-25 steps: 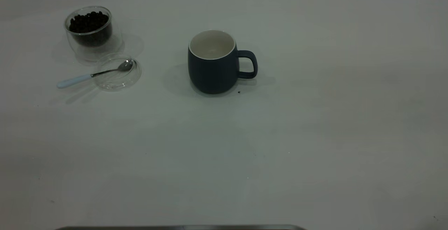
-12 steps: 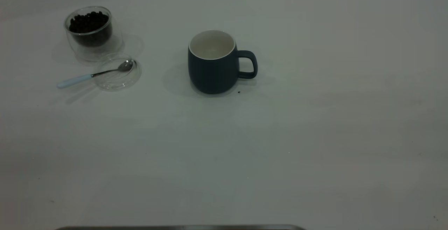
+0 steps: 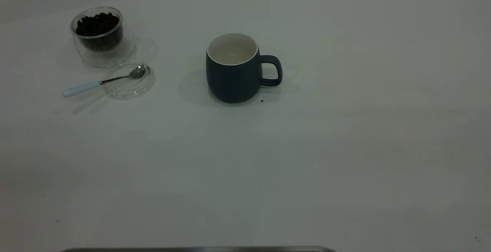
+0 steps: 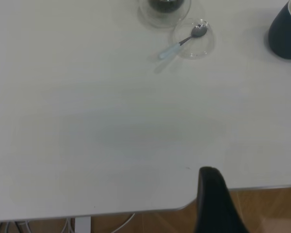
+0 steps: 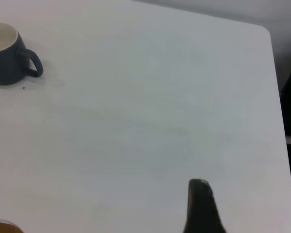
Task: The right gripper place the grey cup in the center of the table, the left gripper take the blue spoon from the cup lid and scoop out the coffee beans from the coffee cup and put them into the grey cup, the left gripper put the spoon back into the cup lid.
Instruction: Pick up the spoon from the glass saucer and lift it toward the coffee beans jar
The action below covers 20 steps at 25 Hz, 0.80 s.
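Nothing has moved: grey cup [image 3: 233,68] stands mid-table, blue spoon [image 3: 103,81] rests bowl-first in the cup lid [image 3: 129,79], ready for scooping, well away from both grippers, whose jaw state I cannot tell.

Dark blue-grey cup [image 3: 233,76], white inside; pale-blue spoon handle [image 3: 81,88].

Left wrist view: coffee cup [image 4: 165,7] cut by frame edge, rim unseen; grey cup [image 4: 285,30] half out of frame. Left gripper [image 4: 218,204] shows one blurred dark finger and a sliver of the other. Right gripper [image 5: 200,206] shows one blurred dark finger only. Neither appears in exterior view.
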### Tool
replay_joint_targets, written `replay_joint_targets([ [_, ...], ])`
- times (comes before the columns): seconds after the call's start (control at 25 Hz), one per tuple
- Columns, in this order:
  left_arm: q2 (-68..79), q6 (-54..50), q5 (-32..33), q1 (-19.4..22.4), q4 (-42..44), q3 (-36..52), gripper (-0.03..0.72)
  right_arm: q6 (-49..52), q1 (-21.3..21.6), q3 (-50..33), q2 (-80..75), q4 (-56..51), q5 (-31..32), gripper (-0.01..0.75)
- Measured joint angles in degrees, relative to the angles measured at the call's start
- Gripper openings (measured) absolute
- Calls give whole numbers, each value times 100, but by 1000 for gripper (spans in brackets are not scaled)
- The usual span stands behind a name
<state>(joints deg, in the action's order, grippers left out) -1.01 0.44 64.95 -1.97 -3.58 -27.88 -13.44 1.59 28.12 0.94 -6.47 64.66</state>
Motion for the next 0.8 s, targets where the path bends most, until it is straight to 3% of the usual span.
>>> replay_joint_targets([
  [0.8,0,-12,0,0,0,0,475,0,0,0,0,0,188,458],
])
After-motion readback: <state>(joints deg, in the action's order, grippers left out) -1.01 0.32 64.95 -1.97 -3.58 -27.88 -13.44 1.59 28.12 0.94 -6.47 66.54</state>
